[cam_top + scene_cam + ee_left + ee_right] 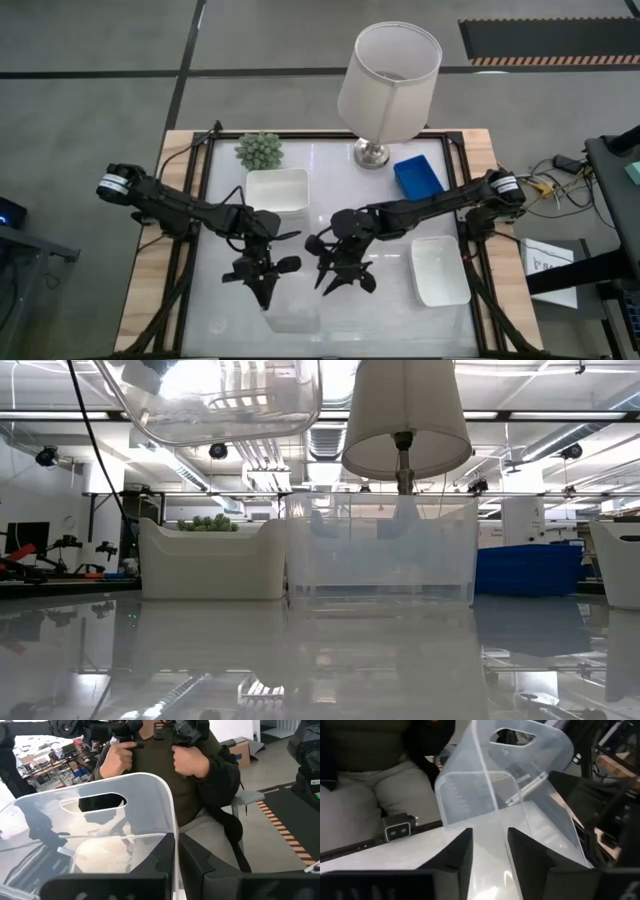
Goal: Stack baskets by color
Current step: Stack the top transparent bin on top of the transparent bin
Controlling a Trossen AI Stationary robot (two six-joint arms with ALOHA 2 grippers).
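My left gripper (262,272) is shut on a clear basket (95,825) and holds it up over the table's middle; the low view shows it high up (220,400). My right gripper (490,851) is open. Its fingers stand on either side of a wall (520,820) of the same basket, and I cannot tell whether they touch it. A second clear basket (293,318) stands on its bottom further back on the table. A white basket (277,190) stands behind my left gripper. Another white one (440,270) is at the right, and a blue basket (418,175) at the far right. My left gripper pinches a side wall (174,837) of the clear basket, next to the corner with the end wall that has the handle hole (95,802). One finger is inside the basket and one outside. The basket is lifted clear of the table and tilted.
A white-shaded lamp (388,85) and a small green plant (259,150) stand at the table's far edge. A seated person (200,785) shows beyond the table in the left wrist view. Bare glossy tabletop (380,320) lies at the front, before the clear and white baskets.
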